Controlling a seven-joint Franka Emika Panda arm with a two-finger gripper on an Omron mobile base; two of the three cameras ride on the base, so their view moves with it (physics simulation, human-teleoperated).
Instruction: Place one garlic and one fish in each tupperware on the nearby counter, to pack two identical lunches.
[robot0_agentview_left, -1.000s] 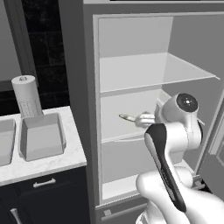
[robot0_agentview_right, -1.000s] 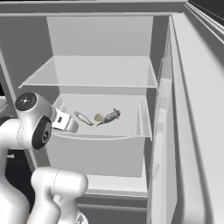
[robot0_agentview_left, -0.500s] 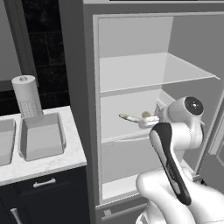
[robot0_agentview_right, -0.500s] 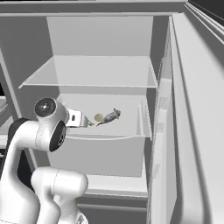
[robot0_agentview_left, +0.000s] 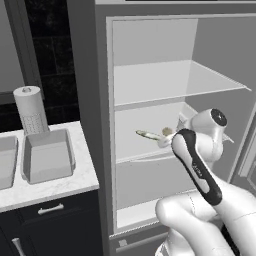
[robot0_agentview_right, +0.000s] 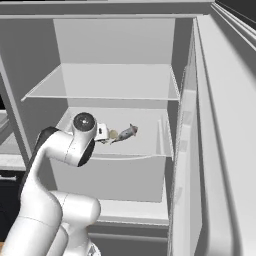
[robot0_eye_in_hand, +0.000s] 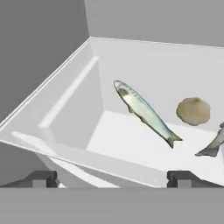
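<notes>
task barely begun: grey open tupperware tub (robot0_agentview_left: 47, 160) on the white marble-patterned counter (robot0_agentview_left: 50, 187) looks unfilled, slim silver-green fish (robot0_eye_in_hand: 144, 113) and round tan garlic (robot0_eye_in_hand: 193, 111) lie in the fridge drawer (robot0_eye_in_hand: 65, 105), gripper (robot0_eye_in_hand: 113, 178) spread wide, holding nothing.

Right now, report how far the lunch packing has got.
Done: the fridge stands open. In hand: the open gripper faces the drawer holding a fish, a garlic and a second fish's tail, gripping nothing. Left: the tupperware on the counter looks unfilled.
</notes>
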